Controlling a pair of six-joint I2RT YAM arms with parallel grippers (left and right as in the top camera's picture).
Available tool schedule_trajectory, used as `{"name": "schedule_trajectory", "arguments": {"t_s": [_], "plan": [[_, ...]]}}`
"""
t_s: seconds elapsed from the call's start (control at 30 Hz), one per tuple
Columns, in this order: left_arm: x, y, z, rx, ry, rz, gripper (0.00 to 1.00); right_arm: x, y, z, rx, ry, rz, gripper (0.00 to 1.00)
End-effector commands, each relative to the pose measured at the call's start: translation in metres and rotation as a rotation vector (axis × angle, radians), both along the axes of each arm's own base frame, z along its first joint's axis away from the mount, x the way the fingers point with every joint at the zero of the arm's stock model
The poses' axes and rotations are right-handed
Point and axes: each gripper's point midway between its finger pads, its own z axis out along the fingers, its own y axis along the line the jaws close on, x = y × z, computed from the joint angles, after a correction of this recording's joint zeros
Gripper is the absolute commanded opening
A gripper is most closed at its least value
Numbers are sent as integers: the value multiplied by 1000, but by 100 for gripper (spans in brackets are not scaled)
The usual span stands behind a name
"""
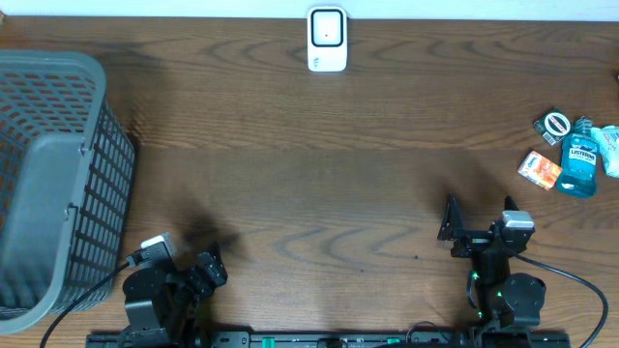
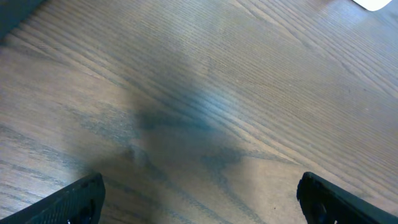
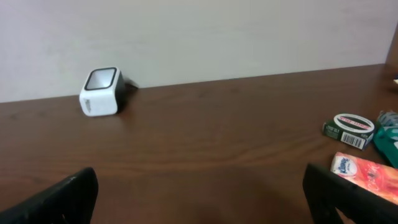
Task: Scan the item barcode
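Note:
A white barcode scanner (image 1: 327, 40) stands at the far middle edge of the table; in the right wrist view the scanner (image 3: 101, 92) sits against the wall. The items lie in a cluster at the far right: a blue mouthwash bottle (image 1: 580, 158), an orange packet (image 1: 540, 169), a small green box with a round label (image 1: 556, 126) and a teal packet (image 1: 609, 150). My right gripper (image 1: 450, 222) is open near the front right, well short of them. The orange packet (image 3: 364, 173) lies ahead and to the right of its right finger. My left gripper (image 1: 213, 263) is open over bare wood at the front left, with nothing between its fingers (image 2: 81, 199).
A large grey mesh basket (image 1: 92, 184) fills the left side of the table. The green box (image 3: 351, 130) and the teal packet (image 3: 388, 134) lie ahead and to the right of the right gripper. A pale wall runs behind the table's far edge.

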Motion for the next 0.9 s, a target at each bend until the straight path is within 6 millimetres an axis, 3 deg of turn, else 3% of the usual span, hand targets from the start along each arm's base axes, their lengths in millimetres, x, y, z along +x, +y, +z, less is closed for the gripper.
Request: {"name": "schedule_trajectory", "arguments": {"t_s": [0.0, 0.8, 0.87], "plan": [[-6, 0, -11, 3, 44, 1, 98, 0, 2, 0, -10, 0, 6, 99], [-6, 0, -12, 1, 45, 0, 98, 0, 2, 0, -10, 0, 6, 99], [0, -1, -4, -1, 2, -6, 98, 0, 2, 0, -10, 0, 6, 99]]}}
